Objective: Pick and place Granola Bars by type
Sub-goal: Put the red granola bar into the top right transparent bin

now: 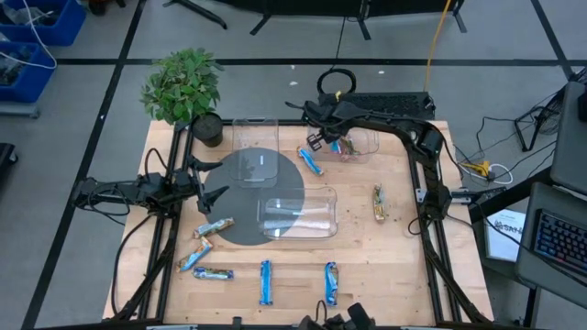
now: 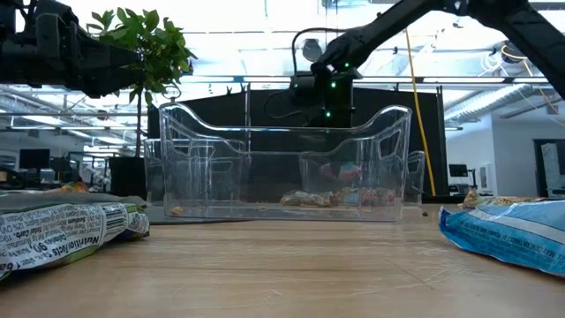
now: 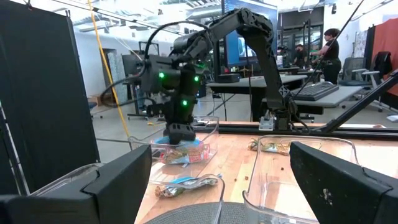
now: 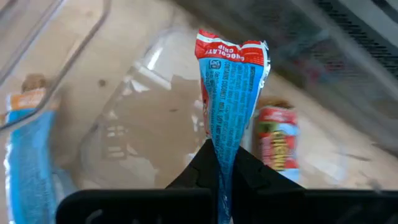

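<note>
My right gripper [image 1: 320,139] is shut on a blue granola bar with a red end [image 4: 229,93], over a small clear bin [image 1: 356,144] at the table's far side. That bin holds a reddish-green bar [image 4: 276,145]. It shows in the left wrist view too [image 3: 180,134]. My left gripper [image 1: 218,181] is open and empty at the table's left, over the edge of a dark round mat [image 1: 240,229]. Loose bars lie flat on the table: a blue one [image 1: 310,162], a tan-gold one [image 1: 378,203], and several near the front [image 1: 265,281]. My right gripper pinches one end of the blue bar's wrapper [image 4: 219,155] between its two fingers, which point down from above. The bar hangs below the fingers, lifted clear of the table, its red free end [image 4: 231,50] lowest, over the small bin.
Two more clear bins stand on the table, one at the far middle [image 1: 255,134] and a large one upright in the middle [image 1: 299,212]. A potted plant [image 1: 183,88] stands at the far left corner. The arm frames run along both table sides.
</note>
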Motion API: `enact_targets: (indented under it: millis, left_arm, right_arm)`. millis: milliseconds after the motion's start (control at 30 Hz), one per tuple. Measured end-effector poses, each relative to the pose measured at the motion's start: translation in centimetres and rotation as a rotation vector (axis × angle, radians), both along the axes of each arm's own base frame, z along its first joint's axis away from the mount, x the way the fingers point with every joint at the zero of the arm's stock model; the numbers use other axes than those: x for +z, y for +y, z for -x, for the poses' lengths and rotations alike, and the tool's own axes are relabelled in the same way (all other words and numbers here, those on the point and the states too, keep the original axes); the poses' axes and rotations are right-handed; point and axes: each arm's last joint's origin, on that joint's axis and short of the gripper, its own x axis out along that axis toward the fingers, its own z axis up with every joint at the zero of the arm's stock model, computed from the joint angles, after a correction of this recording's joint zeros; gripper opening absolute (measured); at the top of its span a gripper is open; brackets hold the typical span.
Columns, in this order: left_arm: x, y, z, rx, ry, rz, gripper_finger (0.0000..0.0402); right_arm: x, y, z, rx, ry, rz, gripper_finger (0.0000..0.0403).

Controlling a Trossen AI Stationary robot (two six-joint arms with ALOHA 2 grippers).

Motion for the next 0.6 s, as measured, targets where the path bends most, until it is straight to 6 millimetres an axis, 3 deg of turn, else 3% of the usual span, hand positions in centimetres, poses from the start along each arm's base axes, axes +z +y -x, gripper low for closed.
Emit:
enact_targets:
  millis: [267,467,600]
  left_arm:
    - [0.0,0.0,0.0,0.000,0.000,0.000,0.0379]
    - [0.0,0.0,0.0,0.000,0.000,0.000,0.0379]
    - [0.0,0.0,0.0,0.000,0.000,0.000,0.0379]
  right_arm:
    - [0.0,-0.3,-0.1,0.029,-0.005,0.017,0.0003]
    - [-2.1,-0.4,-0.5,0.058,0.031,-0.064,0.0002]
    - [-2.2,-0.4,-0.6,0.064,0.025,-0.074,0.0002]
